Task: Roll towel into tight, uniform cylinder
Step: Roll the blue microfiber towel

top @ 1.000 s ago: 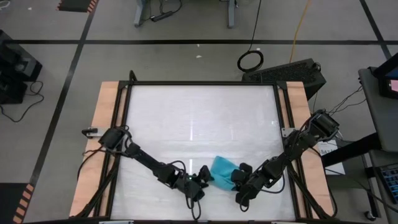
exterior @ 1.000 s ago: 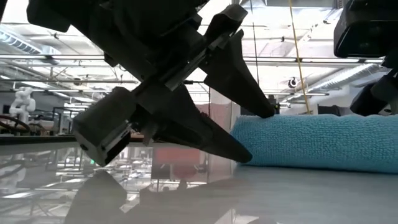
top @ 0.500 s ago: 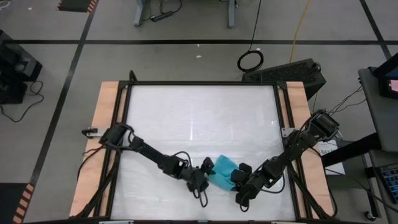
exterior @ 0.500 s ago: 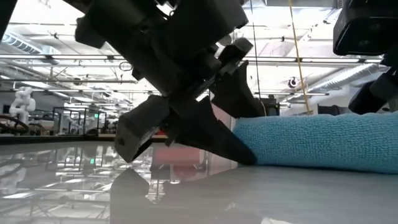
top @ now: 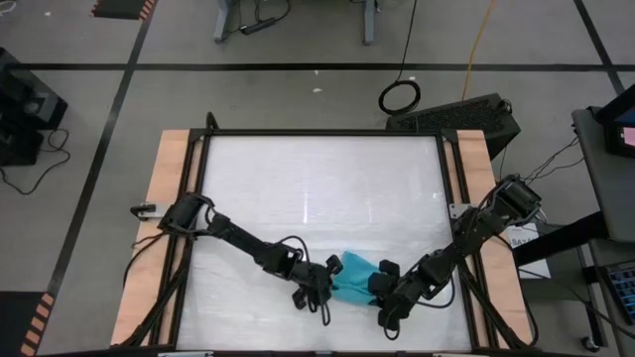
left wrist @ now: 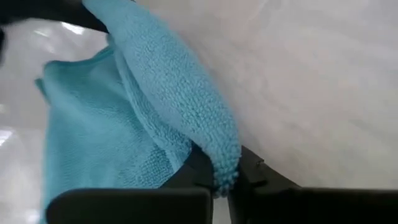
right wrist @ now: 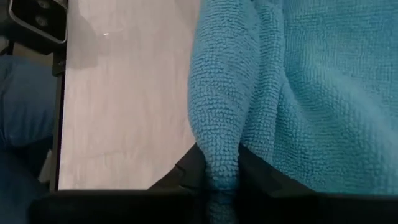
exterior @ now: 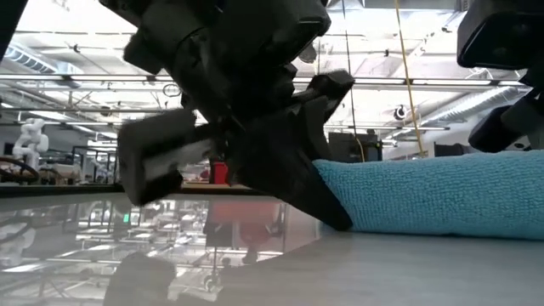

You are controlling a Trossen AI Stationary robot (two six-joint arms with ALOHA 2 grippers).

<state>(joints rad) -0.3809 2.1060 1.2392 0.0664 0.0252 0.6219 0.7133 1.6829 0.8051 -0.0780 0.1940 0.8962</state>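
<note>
The turquoise towel [top: 354, 275] lies bunched in a thick fold on the white table, near its front edge and right of the middle. In the low view the towel [exterior: 442, 194] shows as a low roll resting on the tabletop. My left gripper [top: 328, 284] sits at the towel's left end, shut on it. My right gripper [top: 383, 289] is at the towel's right end, also shut on it. The left wrist view shows the towel [left wrist: 106, 124] spreading away from the fingers in loose layers. My left gripper pinches a rounded fold at the towel's left end [left wrist: 225, 163] between its two fingers [left wrist: 198, 169]. It comes slanting down from the table's left. That end rests on or just above the table, and the cloth behind it is slack. My right gripper pinches a thick fold at the towel's right end [right wrist: 219, 152] between its two fingers [right wrist: 191, 167], coming from the table's right and far side. Several layers bunch beside the fold. The towel lies on the table.
The table's wooden side rails [top: 167, 198] and dark frame border the white top [top: 317, 188]. A wide bare stretch of tabletop lies beyond the towel toward the far edge. The table's near edge is close behind both grippers.
My left gripper has moved down a little at the towel's left end and shut on the fold there from a little over half open. The towel has stayed where it was.
</note>
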